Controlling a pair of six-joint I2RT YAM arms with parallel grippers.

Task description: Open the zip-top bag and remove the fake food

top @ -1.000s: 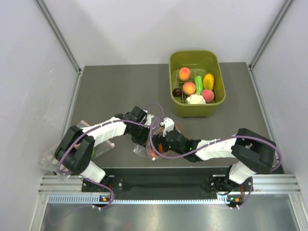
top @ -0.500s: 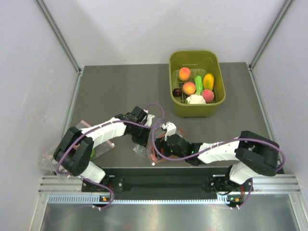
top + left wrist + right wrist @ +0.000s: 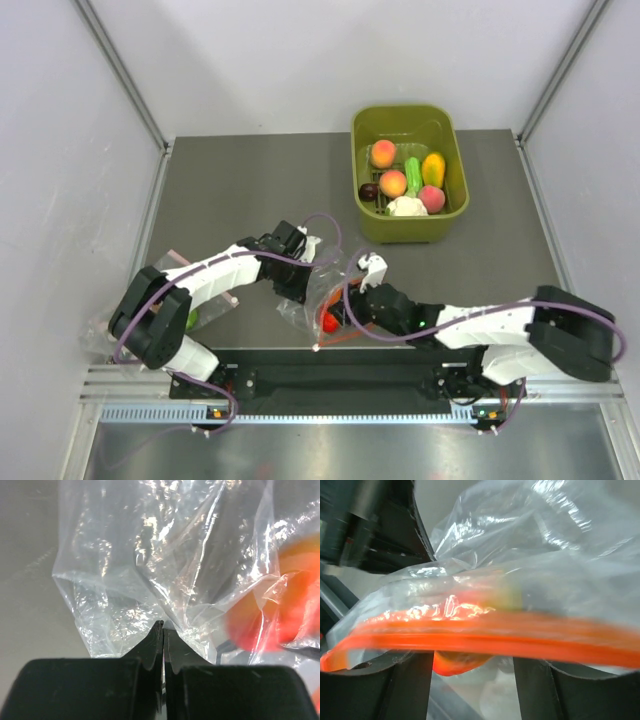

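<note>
Pinching a fold of the crinkly clear plastic zip-top bag [image 3: 150, 555], the left gripper [image 3: 163, 628] had its jaws shut tight on the film. The bag hung just ahead of those fingertips, at the near edge of the dark grey worktop [image 3: 230, 190]. The right gripper [image 3: 473, 665] sat at the bag's other side with its jaws standing apart. The bag's orange-red zip strip [image 3: 520, 637] ran straight across in front of them, and no grip on it could be seen.

From above, both grippers covered much of the bag, but its mouth showed open around the right gripper's fingers. The strip was smeared in the right wrist view. The left wrist view showed an orange-red blur at its right edge, either strip or toy.

One glossy red toy piece [image 3: 330, 322] showed through the bag. The olive-green plastic tub [image 3: 400, 232] stood well apart at the back, just right of centre, and held seven items:
- three orange-pink peaches [image 3: 393, 183]
- one small dark plum [image 3: 368, 190]
- one white toy cauliflower [image 3: 405, 207]
- one green oblong piece [image 3: 412, 170]
- one yellow-orange piece [image 3: 433, 165]

A second clear bag with a pale pink strip [image 3: 172, 260] lay under the left arm.
</note>
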